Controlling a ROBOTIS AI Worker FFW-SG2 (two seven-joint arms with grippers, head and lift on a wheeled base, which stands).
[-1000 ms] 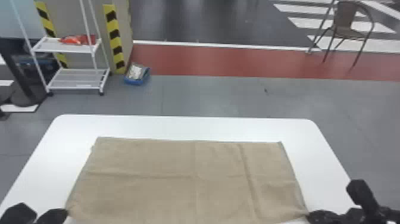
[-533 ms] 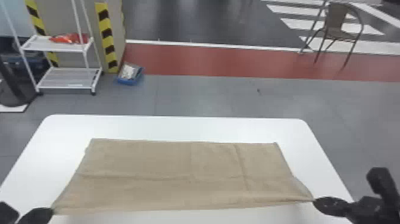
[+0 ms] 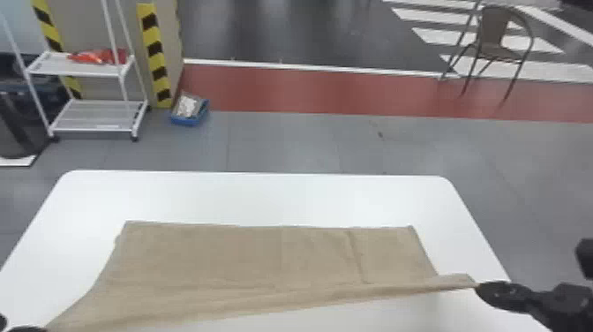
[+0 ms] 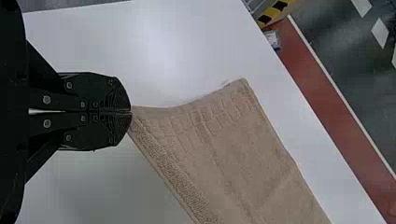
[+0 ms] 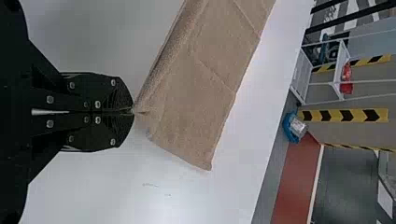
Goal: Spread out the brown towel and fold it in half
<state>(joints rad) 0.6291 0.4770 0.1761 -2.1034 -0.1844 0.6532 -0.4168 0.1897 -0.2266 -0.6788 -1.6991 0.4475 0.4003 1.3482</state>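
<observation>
The brown towel lies spread across the white table, its near edge pulled up between both grippers. At the head view's bottom left corner, my left gripper holds the near left corner. My right gripper, at the lower right, has the near right corner, which stretches out past the towel's far right corner. In the left wrist view my left gripper is shut on a corner of the towel. The right wrist view has my right gripper shut on the other corner of the towel.
The white table has bare surface beyond the towel and along both sides. On the floor behind stand a white shelf rack, a blue box and a chair, all away from the table.
Both grippers have lifted the towel's near edge off the tabletop, baring table in front of it. The right gripper has risen and moved a little to the right; the head view has shifted slightly.
</observation>
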